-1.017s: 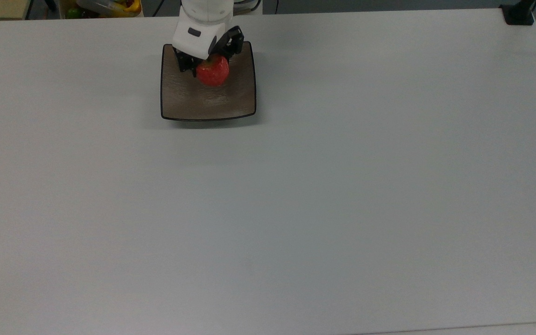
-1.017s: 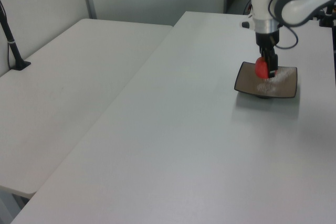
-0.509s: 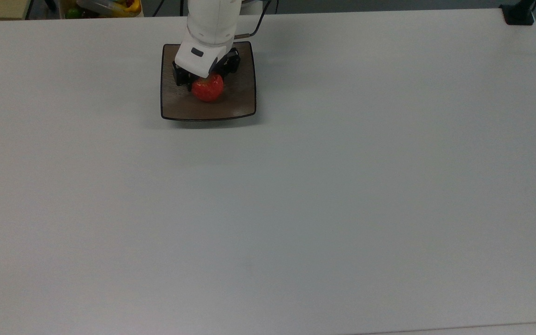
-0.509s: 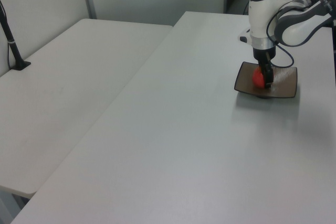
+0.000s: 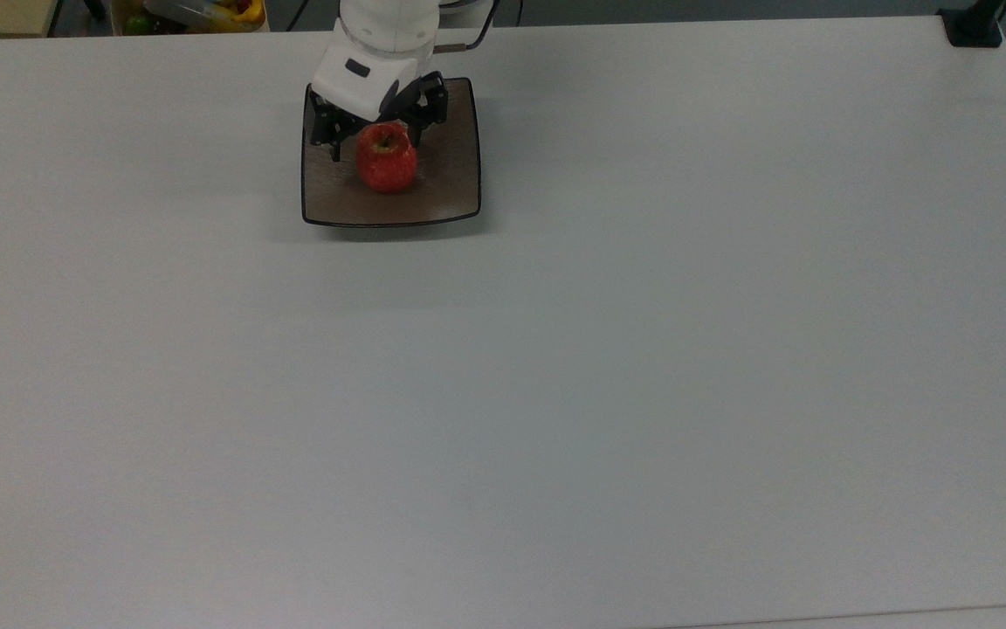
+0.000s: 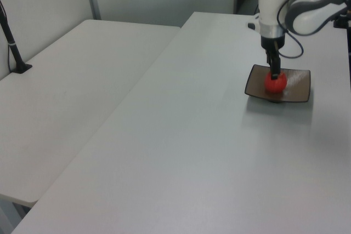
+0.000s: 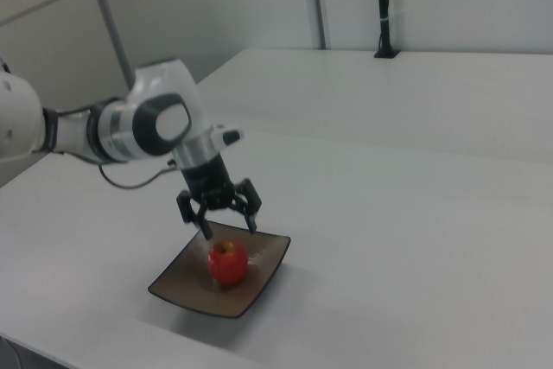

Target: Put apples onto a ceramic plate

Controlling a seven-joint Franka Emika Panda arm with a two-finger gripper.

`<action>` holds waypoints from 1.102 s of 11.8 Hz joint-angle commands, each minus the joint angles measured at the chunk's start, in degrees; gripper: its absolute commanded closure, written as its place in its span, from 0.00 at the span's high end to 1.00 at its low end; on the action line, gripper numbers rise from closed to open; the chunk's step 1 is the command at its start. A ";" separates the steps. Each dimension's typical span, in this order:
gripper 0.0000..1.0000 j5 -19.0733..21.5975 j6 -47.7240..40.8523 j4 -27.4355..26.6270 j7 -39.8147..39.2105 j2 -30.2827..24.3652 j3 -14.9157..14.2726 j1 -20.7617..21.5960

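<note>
So the red apple (image 5: 387,158) is sitting stem-up on the square brown plate (image 5: 451,179), roughly in the middle of it, and it's the one thing on there. The gripper (image 7: 230,222) hangs just above the apple with its fingers (image 7: 206,224) spread wide, not touching it. The plate sits on the white bench (image 5: 555,393).

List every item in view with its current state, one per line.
Apple: upright on the plate, stem dimple up, released.
Plate: flat on the table, holding the apple.
Gripper: open, just above the apple, not touching it.
Table: bears the plate.
</note>
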 commanded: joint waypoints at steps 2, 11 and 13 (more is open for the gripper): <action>1.00 4.99 -12.54 13.59 1.15 -1.92 0.77 1.02; 1.00 20.37 -29.54 30.42 14.96 -4.56 0.43 1.11; 1.00 20.21 -25.17 29.20 14.17 -4.12 0.34 1.19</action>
